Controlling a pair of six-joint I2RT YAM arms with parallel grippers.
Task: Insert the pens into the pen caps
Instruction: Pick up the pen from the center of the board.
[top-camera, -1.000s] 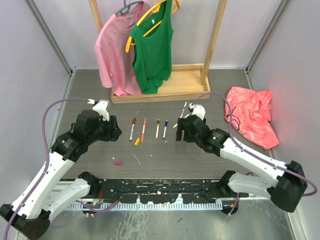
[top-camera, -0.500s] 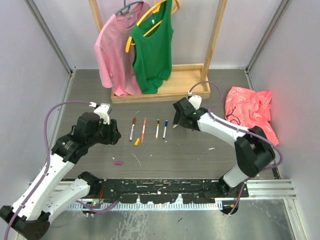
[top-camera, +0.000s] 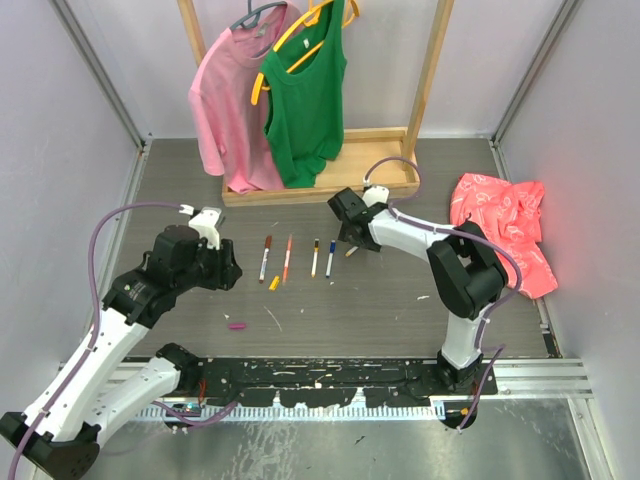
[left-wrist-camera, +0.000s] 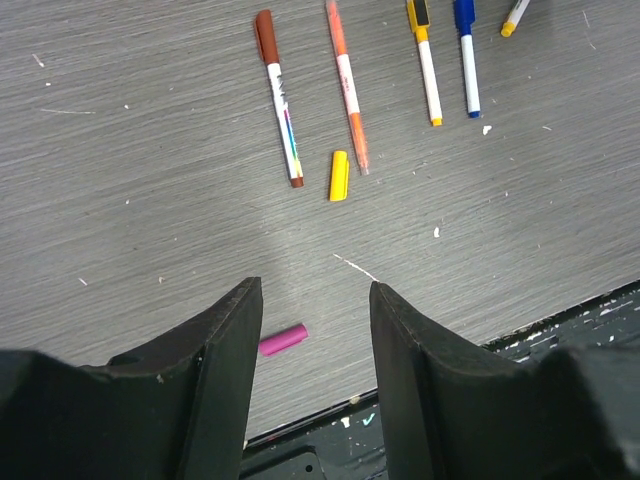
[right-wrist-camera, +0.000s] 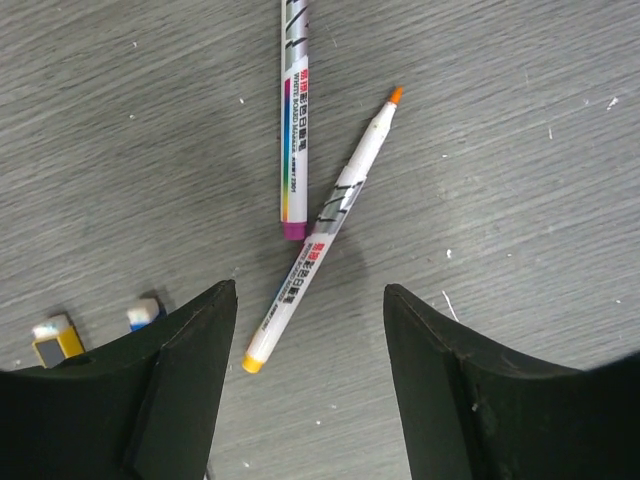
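**Right arm swings back over 2 loose pens**

Top view: compared with 1 second ago, the right gripper (top-camera: 343, 226) has moved farther back and left, with its arm folded less tightly. The left gripper (top-camera: 228, 264) has hardly shifted.

Left wrist view: the left jaws stand apart and hold nothing. A small magenta plastic cap (left-wrist-camera: 283, 340) lies just beside the left finger. A short yellow plastic cap (left-wrist-camera: 339, 175) lies ahead, between the near ends of a brown-capped white pen (left-wrist-camera: 282, 110) and an orange pen (left-wrist-camera: 347, 85).

Right wrist view: the right jaws are parted and empty. A white-barrelled orange-tipped pen (right-wrist-camera: 325, 225) lies slanted, its yellow end between the fingers. A magenta-ended white pen (right-wrist-camera: 292, 130) lies just beside it. The print on both barrels is too small to read.
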